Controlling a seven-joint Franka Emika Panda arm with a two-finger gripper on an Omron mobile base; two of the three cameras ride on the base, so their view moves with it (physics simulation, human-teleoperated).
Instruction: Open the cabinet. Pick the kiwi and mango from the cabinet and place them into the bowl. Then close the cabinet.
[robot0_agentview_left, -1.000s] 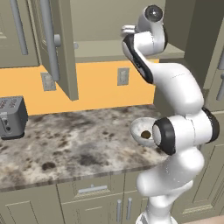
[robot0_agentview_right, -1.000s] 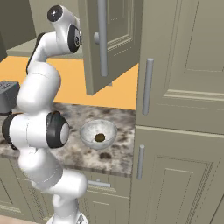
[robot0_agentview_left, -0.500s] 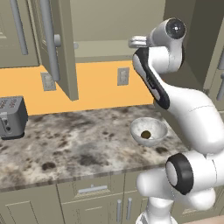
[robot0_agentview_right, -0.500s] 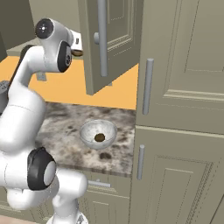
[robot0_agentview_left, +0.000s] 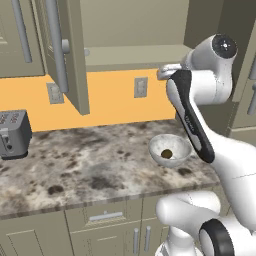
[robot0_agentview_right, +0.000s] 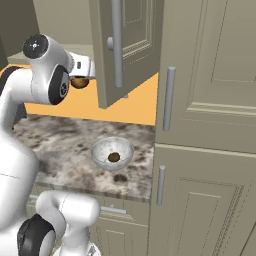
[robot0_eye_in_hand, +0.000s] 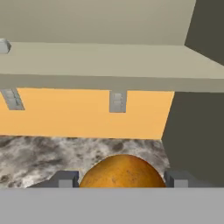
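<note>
Orange mango (robot0_eye_in_hand: 122, 171) is held between the two fingers (robot0_eye_in_hand: 65, 179), which are closed on its sides, up by the open cabinet (robot0_agentview_left: 65, 55). Brown kiwi (robot0_agentview_left: 167, 153) is seen inside the bowl (robot0_agentview_left: 181, 148) on the tabletop (robot0_agentview_left: 85, 165) below.

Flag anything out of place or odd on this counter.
Nothing stands out. The bowl sits upright with the kiwi inside, nothing spilled. The mango is between the fingers, and the cabinet doors hang open.
</note>
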